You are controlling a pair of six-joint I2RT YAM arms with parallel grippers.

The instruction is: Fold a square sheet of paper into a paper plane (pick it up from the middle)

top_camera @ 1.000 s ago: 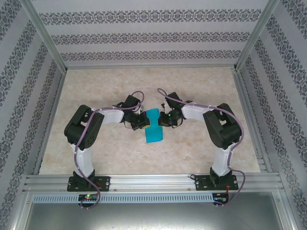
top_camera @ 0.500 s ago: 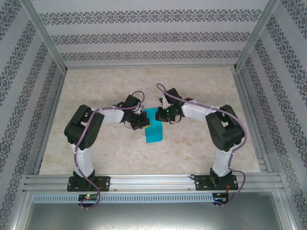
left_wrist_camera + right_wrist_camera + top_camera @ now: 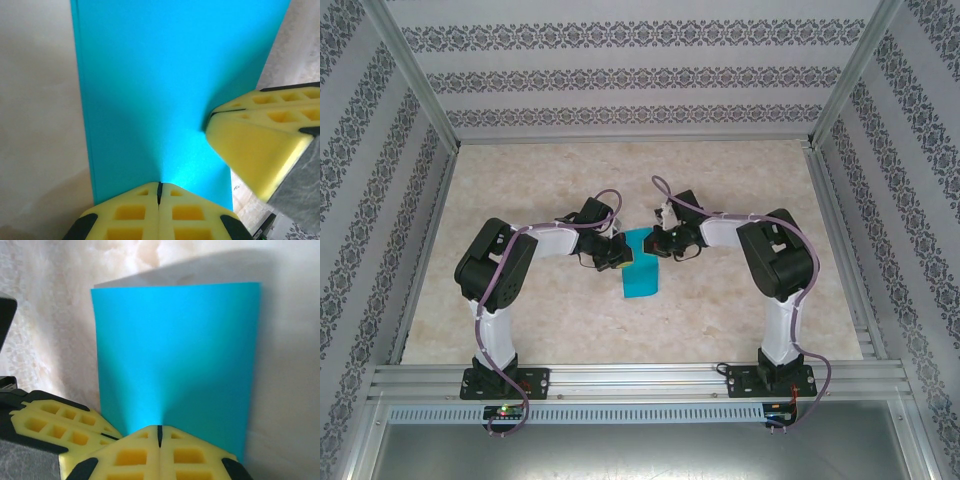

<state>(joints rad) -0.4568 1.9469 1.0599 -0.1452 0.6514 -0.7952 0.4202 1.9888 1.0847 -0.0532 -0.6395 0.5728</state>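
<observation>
Teal-blue, the square sheet of paper (image 3: 641,275) has its far end visible between the two grippers from above. It appears folded into a smooth narrow rectangle at mid-table between the arms. Both the left gripper (image 3: 160,186) and the right gripper (image 3: 160,429) are pinched closed on its edge. A marbled beige table (image 3: 520,190) is enclosed by patterned walls (image 3: 620,80).

The teal square sheet of paper (image 3: 641,277) is folded in half.
</observation>
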